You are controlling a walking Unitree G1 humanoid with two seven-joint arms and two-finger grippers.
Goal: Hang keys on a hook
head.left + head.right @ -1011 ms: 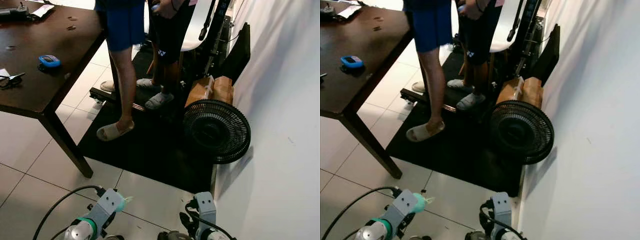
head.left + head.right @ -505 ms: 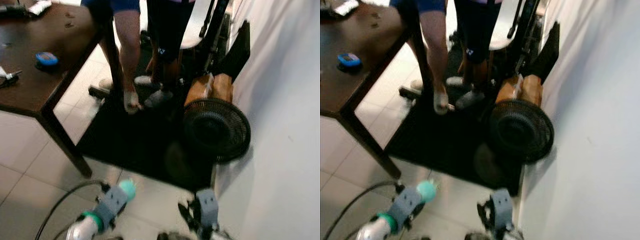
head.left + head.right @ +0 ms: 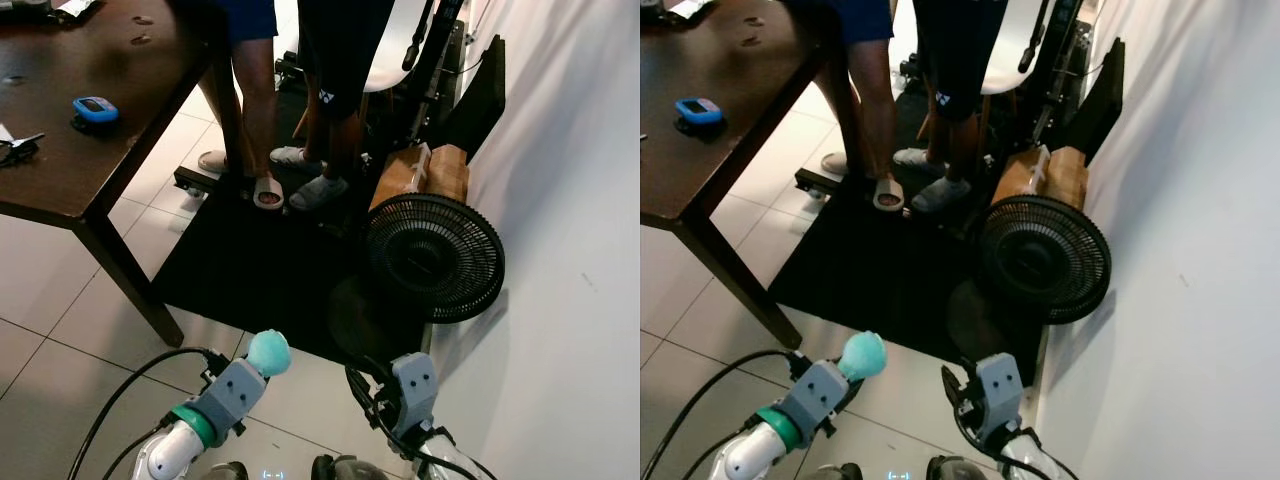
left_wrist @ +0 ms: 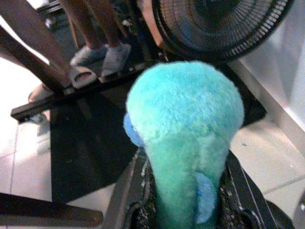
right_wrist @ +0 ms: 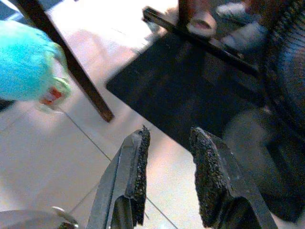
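Nearest, low in the head views, a fluffy turquoise plush keychain (image 4: 183,138) is gripped between the black fingers of the left gripper (image 4: 186,191), its rounded top standing up above them (image 3: 268,352). This is presumably the keys' fob; the metal keys themselves cannot be made out, being hidden by the plush or cut off. Just to its right the right gripper (image 5: 167,179) is held empty, its rough black pads (image 5: 141,171) set narrowly apart over the pale tiled floor (image 3: 60,330).

The task is judged to be at an early stage: the item is in hand, but no hook is to be seen, so finding one and hanging the keys are both left.

Farther off, a black rubber mat (image 3: 260,270) is spread on the tiles, with a round black fan (image 3: 433,257) leaning by the white wall (image 3: 570,250) on the right. On the left stands a dark wooden table (image 3: 90,150) carrying a small blue device (image 3: 95,110). Farthest, the legs of two people (image 3: 330,110) are seen on the mat, cut off above the thighs.
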